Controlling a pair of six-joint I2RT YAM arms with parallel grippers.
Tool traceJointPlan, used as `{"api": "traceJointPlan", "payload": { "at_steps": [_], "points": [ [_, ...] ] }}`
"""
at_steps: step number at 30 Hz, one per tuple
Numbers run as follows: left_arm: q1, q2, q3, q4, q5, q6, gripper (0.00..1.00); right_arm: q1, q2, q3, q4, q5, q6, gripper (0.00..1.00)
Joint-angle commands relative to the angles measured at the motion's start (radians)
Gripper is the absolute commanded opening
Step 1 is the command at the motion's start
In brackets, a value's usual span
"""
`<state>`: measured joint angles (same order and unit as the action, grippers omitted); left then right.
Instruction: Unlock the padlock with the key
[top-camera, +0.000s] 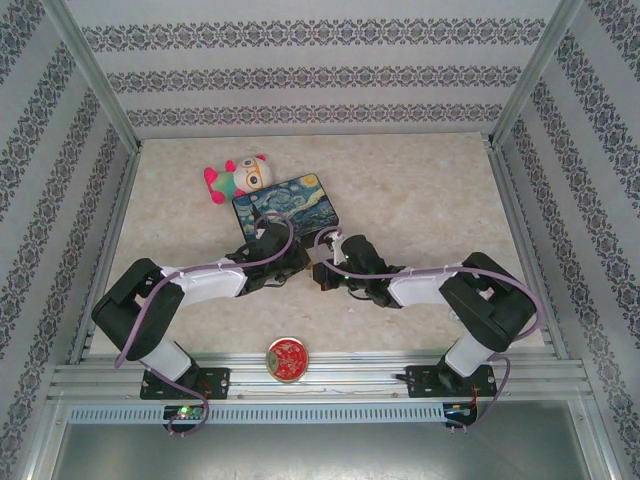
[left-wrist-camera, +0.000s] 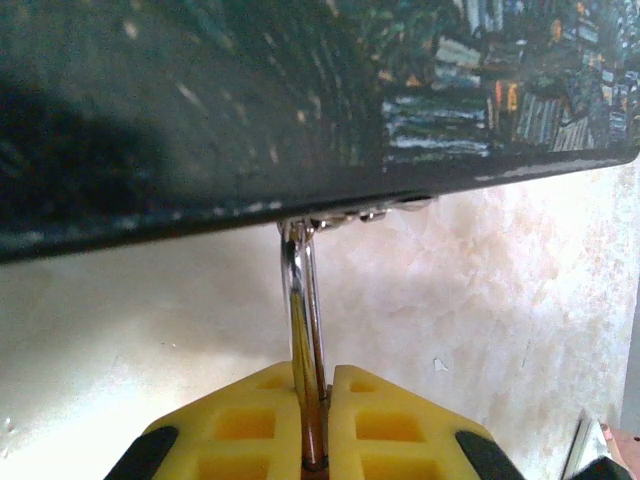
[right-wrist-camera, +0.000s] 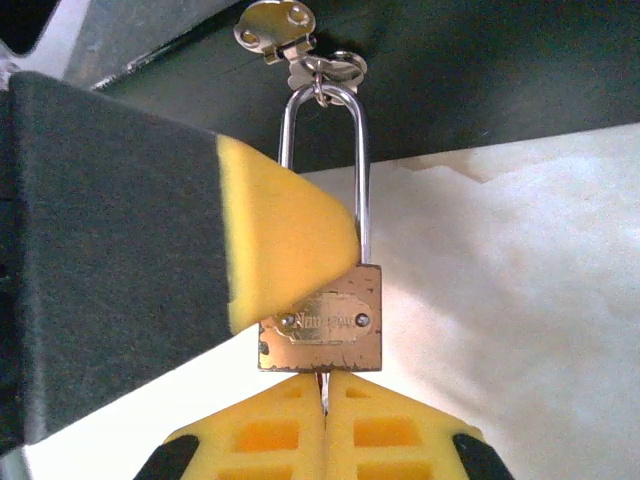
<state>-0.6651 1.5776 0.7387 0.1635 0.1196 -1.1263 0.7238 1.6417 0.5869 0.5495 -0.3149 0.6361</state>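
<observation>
A small brass padlock (right-wrist-camera: 322, 322) hangs by its silvery shackle (right-wrist-camera: 362, 170) from the hasp (right-wrist-camera: 275, 28) of a dark painted tin (top-camera: 287, 205). My left gripper (left-wrist-camera: 315, 400) is shut on the padlock's body, seen edge-on, with the shackle (left-wrist-camera: 300, 300) rising to the tin's edge. One left finger (right-wrist-camera: 285, 240) presses the lock from the left in the right wrist view. My right gripper (right-wrist-camera: 324, 400) is shut just under the lock on the key (right-wrist-camera: 323, 384), a thin sliver of blade running into the lock's underside. From above, both grippers meet (top-camera: 312, 266) in front of the tin.
A pink and green plush toy (top-camera: 237, 178) lies behind the tin at the back left. A round red tin (top-camera: 288, 358) sits at the table's near edge between the arm bases. Patterned walls close in the table (top-camera: 430, 190) on three sides.
</observation>
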Motion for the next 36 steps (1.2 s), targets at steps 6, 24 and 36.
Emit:
{"api": "traceJointPlan", "payload": {
  "at_steps": [6, 24, 36],
  "points": [
    [-0.021, -0.007, -0.009, 0.036, 0.147, 0.022, 0.01, -0.086, 0.089, -0.025, 0.393, -0.098, 0.217, 0.00],
    [-0.013, -0.022, -0.034, 0.076, 0.135, 0.007, 0.53, -0.121, 0.145, -0.061, 0.518, -0.090, 0.370, 0.00],
    [-0.010, -0.118, -0.035, 0.002, -0.004, 0.074, 0.99, -0.108, 0.182, -0.043, 0.509, -0.072, 0.359, 0.00]
  ]
}}
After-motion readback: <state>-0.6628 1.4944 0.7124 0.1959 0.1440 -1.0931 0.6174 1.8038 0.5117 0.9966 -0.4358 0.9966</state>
